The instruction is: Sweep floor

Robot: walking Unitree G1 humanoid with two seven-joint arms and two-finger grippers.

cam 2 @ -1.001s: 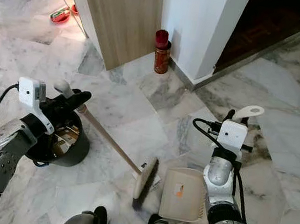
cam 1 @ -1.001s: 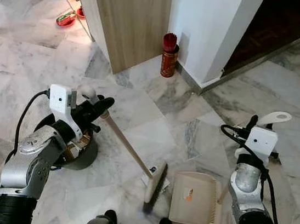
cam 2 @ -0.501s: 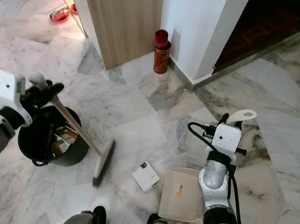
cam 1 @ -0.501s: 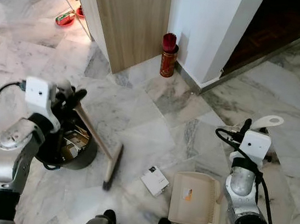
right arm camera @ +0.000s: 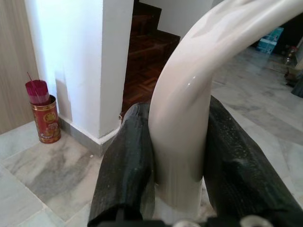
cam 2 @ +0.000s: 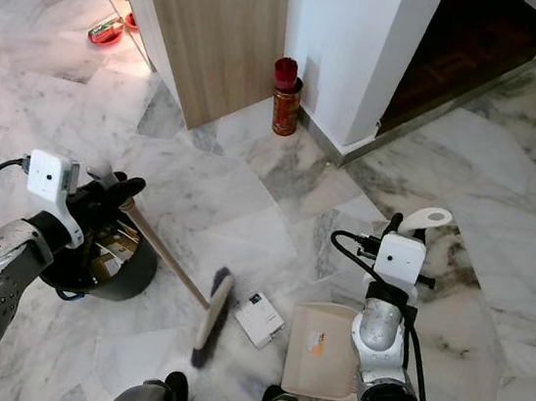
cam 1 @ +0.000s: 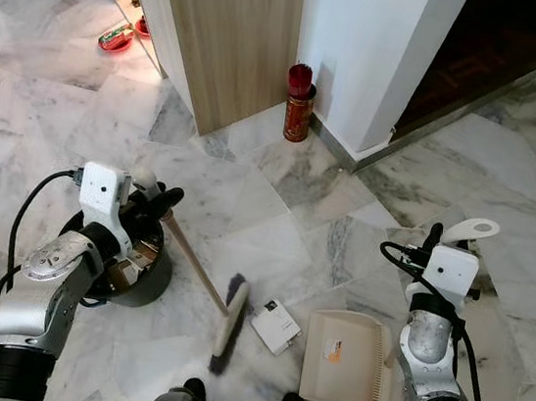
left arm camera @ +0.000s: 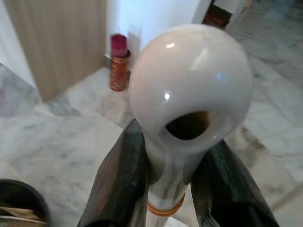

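Our left gripper [left arm camera: 163,189] clamps the wooden-handled broom [cam 1: 200,279], bristles low centre beside a white card [cam 1: 275,325]; our right gripper [right arm camera: 177,170] pinches the beige plastic dustpan [cam 1: 346,359] flat at lower right, seemingly ready to catch it.

I see a polished grey-veined marble floor [cam 1: 276,212] and a matt wood-grain door panel [cam 1: 236,28]. The broom [cam 1: 201,271] has a wooden shaft and glossy cream plastic cap; the dustpan [cam 1: 346,359] reads as smooth beige plastic.
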